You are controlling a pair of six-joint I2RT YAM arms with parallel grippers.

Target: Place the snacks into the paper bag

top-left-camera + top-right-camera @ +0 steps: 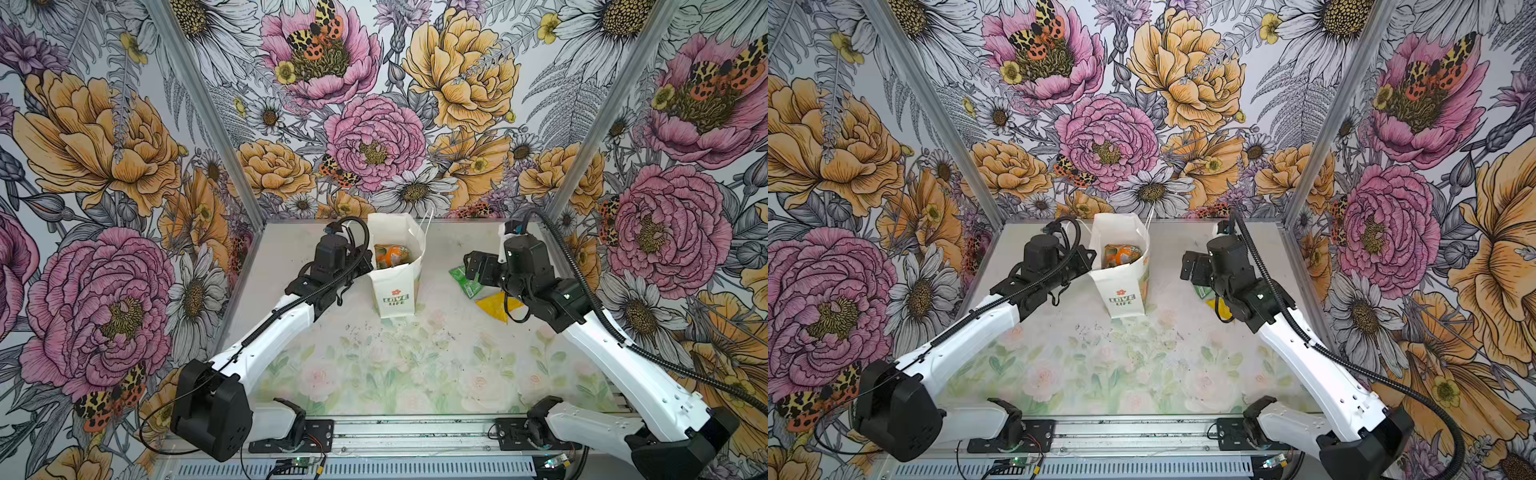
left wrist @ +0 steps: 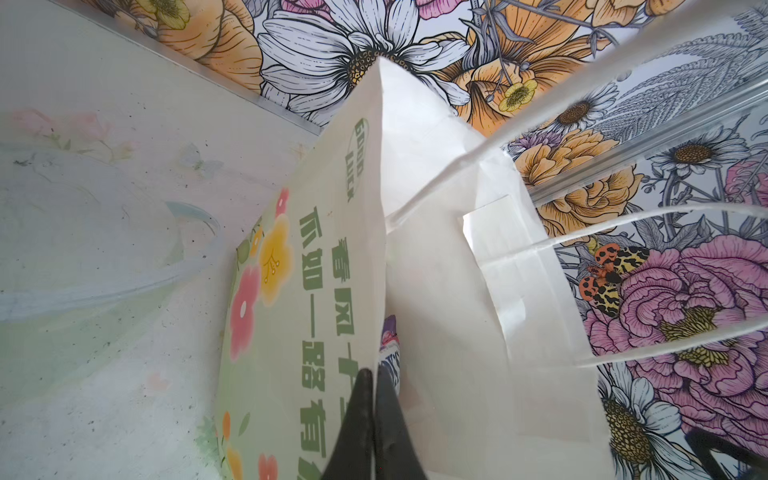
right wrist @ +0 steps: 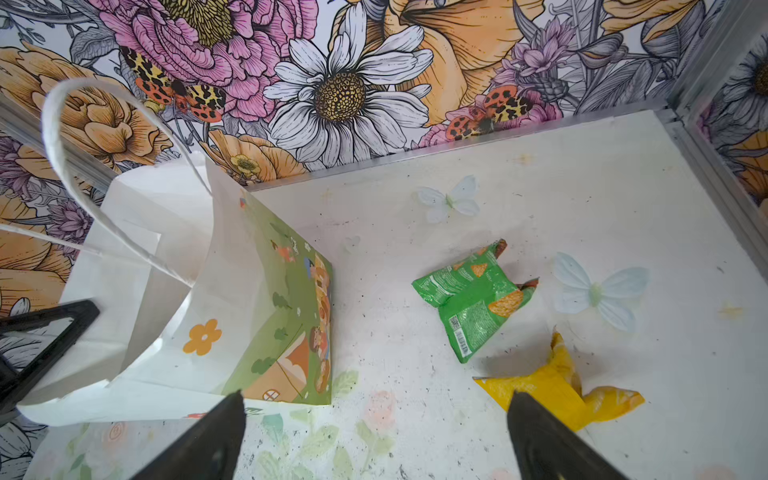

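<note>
The white paper bag (image 1: pixel 395 295) (image 1: pixel 1125 291) stands upright and open at the back middle of the table. My left gripper (image 2: pixel 374 376) is shut on the rim of its wide printed wall (image 2: pixel 299 291), at the bag's left side in both top views. An orange-white snack (image 1: pixel 392 255) (image 1: pixel 1121 255) lies inside, and a purple-pink packet (image 2: pixel 390 345) shows inside by the fingertips. A green snack (image 3: pixel 469 299) (image 1: pixel 463 280) and a yellow snack (image 3: pixel 552 386) (image 1: pixel 498 305) lie on the table right of the bag. My right gripper (image 3: pixel 376 395) (image 1: pixel 471 266) hovers open and empty over them.
Floral wall panels with aluminium posts (image 1: pixel 232 137) close in the table on the back and both sides. The table's pale floral mat (image 1: pixel 395 365) has printed butterflies (image 3: pixel 598 291). The bag's cord handles (image 3: pixel 104 166) stick up. A metal rail (image 1: pixel 415 432) runs along the front.
</note>
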